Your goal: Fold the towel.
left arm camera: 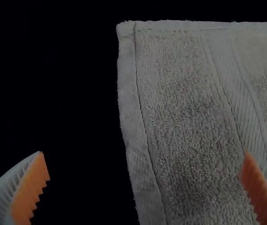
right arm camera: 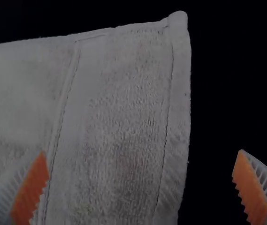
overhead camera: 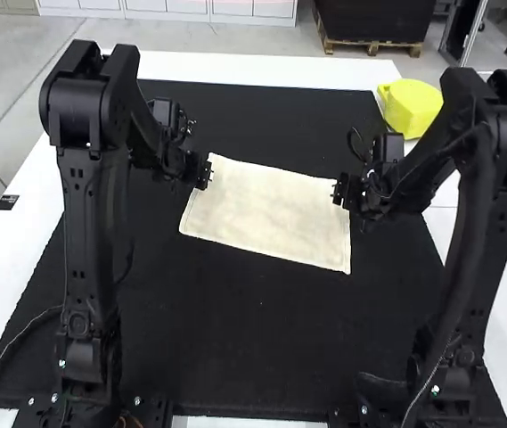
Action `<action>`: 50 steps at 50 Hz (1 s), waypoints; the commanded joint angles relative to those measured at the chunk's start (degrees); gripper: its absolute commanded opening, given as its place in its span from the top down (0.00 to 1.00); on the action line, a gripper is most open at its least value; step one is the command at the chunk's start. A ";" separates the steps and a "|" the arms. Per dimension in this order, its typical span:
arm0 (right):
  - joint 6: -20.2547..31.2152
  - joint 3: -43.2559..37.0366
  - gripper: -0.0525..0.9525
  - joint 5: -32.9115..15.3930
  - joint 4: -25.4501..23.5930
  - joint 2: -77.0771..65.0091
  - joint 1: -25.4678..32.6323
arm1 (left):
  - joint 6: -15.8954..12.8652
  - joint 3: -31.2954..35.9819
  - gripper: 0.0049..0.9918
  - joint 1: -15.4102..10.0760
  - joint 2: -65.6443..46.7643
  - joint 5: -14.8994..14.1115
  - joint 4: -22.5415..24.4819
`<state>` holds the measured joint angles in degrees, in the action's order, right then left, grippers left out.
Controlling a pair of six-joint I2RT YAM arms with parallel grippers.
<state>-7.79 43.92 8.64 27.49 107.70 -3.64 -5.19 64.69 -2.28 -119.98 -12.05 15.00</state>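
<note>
The cream towel (overhead camera: 271, 214) lies spread flat on the black mat, a slightly skewed rectangle. At its left edge, near the far corner, is my left gripper (overhead camera: 205, 172); my right gripper (overhead camera: 338, 193) is at its right edge. In the left wrist view, the left gripper (left arm camera: 145, 176) stands open above a side edge of the towel (left arm camera: 185, 122), one finger over cloth and one over the mat. In the right wrist view, the right gripper (right arm camera: 140, 176) is likewise open, its fingers on either side of a hemmed edge of the towel (right arm camera: 119, 117).
A black mat (overhead camera: 235, 357) covers most of the white table (overhead camera: 262, 68). A yellow object (overhead camera: 410, 107) stands at the back right, just beyond the right arm's gripper. A cable (overhead camera: 21, 334) runs by the left arm's base.
</note>
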 commanded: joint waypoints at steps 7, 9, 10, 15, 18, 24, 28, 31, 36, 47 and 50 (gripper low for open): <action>-0.38 4.59 0.05 0.06 1.52 3.57 -0.23 | -0.61 3.69 0.04 -1.32 -2.36 -0.69 0.55; -0.29 5.12 0.05 0.06 1.78 4.18 -0.14 | -0.61 4.13 0.04 -1.41 -2.71 -0.69 0.55; -0.29 5.30 0.05 0.06 1.87 4.54 -0.14 | -0.52 4.40 0.04 -1.41 -2.89 -0.69 0.55; -0.21 6.70 0.05 0.06 1.96 6.29 -0.05 | -0.43 5.63 0.04 -1.41 -3.77 -0.69 0.55; -0.12 7.41 0.05 0.06 2.05 7.17 0.04 | -0.35 6.33 0.04 -1.50 -4.21 -0.60 0.64; -0.12 8.99 0.05 0.06 2.31 8.84 0.04 | -0.35 7.74 0.04 -1.58 -5.08 -0.60 0.46; -0.03 10.04 0.05 -0.03 2.31 10.07 0.04 | -0.26 8.62 0.04 -1.58 -5.79 -0.60 0.46; 0.06 10.66 0.05 -0.03 2.31 10.86 0.04 | -0.17 9.23 0.04 -1.58 -6.32 -0.51 0.38; 0.06 11.54 0.05 -0.03 2.31 12.01 0.04 | 0.01 10.20 0.04 -1.58 -7.11 -0.51 -0.06; 0.15 13.30 0.05 -0.21 2.31 13.85 0.04 | 0.18 11.52 0.04 -1.58 -8.34 -0.43 -1.12; 0.23 13.73 0.05 -0.73 2.22 14.20 0.04 | 0.18 11.60 0.04 -1.58 -8.60 -0.16 -1.21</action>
<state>-7.75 55.86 8.58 29.39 120.11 -3.62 -5.13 74.46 -3.40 -128.05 -12.05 13.76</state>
